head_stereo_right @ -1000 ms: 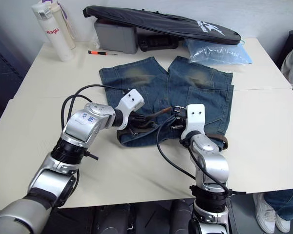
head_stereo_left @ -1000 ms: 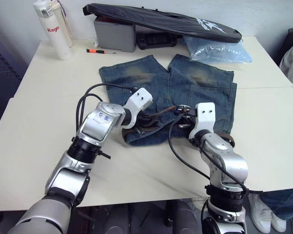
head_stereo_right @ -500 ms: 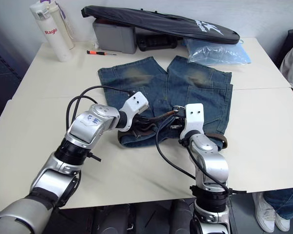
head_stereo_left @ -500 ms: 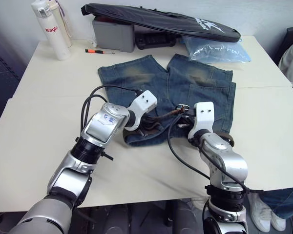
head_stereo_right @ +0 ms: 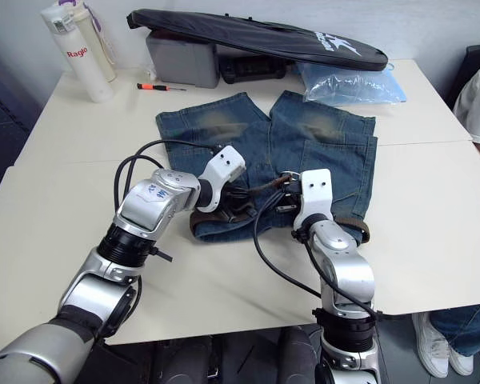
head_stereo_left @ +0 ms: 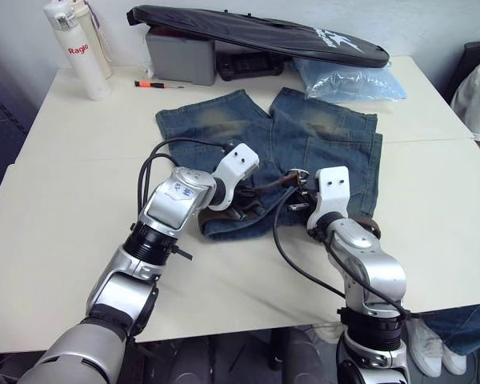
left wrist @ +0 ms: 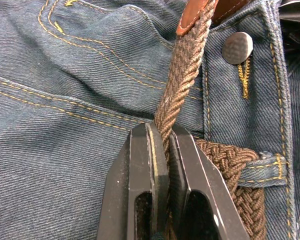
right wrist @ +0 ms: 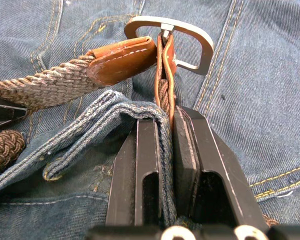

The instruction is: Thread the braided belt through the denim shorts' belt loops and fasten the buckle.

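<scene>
**Both end effectors clamped on a braided belt at the waistband of denim shorts**

Seen from the head camera: denim shorts (head_stereo_left: 304, 144) spread flat in the middle of a cream tabletop (head_stereo_left: 72, 208), legs toward the top of the frame, waistband toward the bottom. Just below frame centre, left end effector (head_stereo_left: 242, 194) and right end effector (head_stereo_left: 302, 192) close together over the waistband, tips facing each other.

Left wrist view: left end effector (left wrist: 163, 137) pinched shut on the braided belt (left wrist: 182, 75), strap rising edge-on from between the black fingers (left wrist: 140, 170) toward a tan leather tip at the top of the frame. Beside it, a metal shorts button (left wrist: 237, 47). At lower right, more braid lying under one of the belt loops (left wrist: 267, 167).

Right wrist view: right end effector (right wrist: 166, 122) closed on the belt's leather tab together with a fold of denim. Directly above the fingertips, the buckle (right wrist: 190, 37), a silver frame standing against the denim. Tan leather belt tip touching the buckle's left side, not visibly through it.

Along the top of the head view: a white bottle (head_stereo_left: 74, 48) at upper left, an orange-handled screwdriver (head_stereo_left: 154, 84), a grey box (head_stereo_left: 180, 54), a long black bag (head_stereo_left: 256, 32), and a pale blue plastic bag (head_stereo_left: 348, 80) at upper right.
</scene>
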